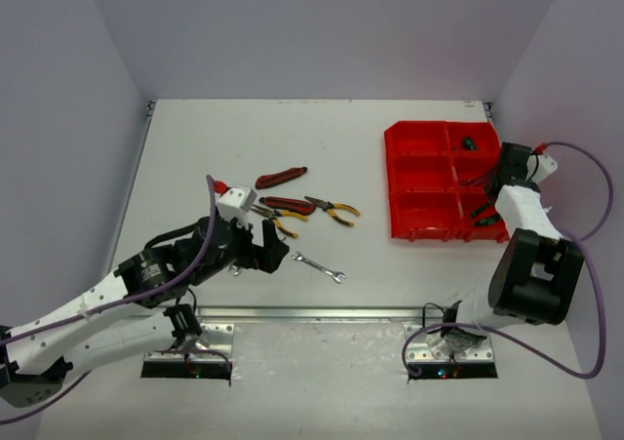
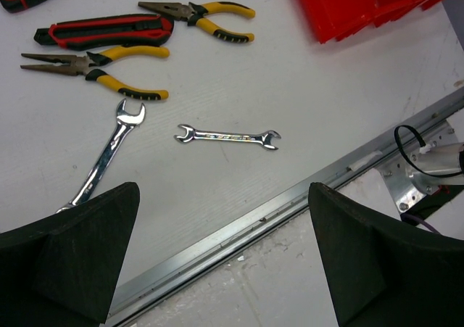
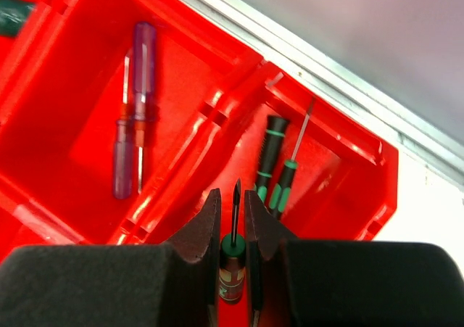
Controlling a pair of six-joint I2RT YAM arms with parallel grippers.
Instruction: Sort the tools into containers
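The red tray lies at the right of the table. My right gripper hangs over it, shut on a thin screwdriver with a green collar, tip pointing away. Below it, two green-black screwdrivers lie in one compartment and purple-handled ones in its neighbour. My left gripper is open and empty, above the table. Ahead of it lie a small wrench, a longer wrench, two yellow-handled pliers and a red-black tool.
A metal rail runs along the table's near edge. Another red-black handled tool lies farther back. A dark green item sits in a far compartment. Walls close the table at left, back and right.
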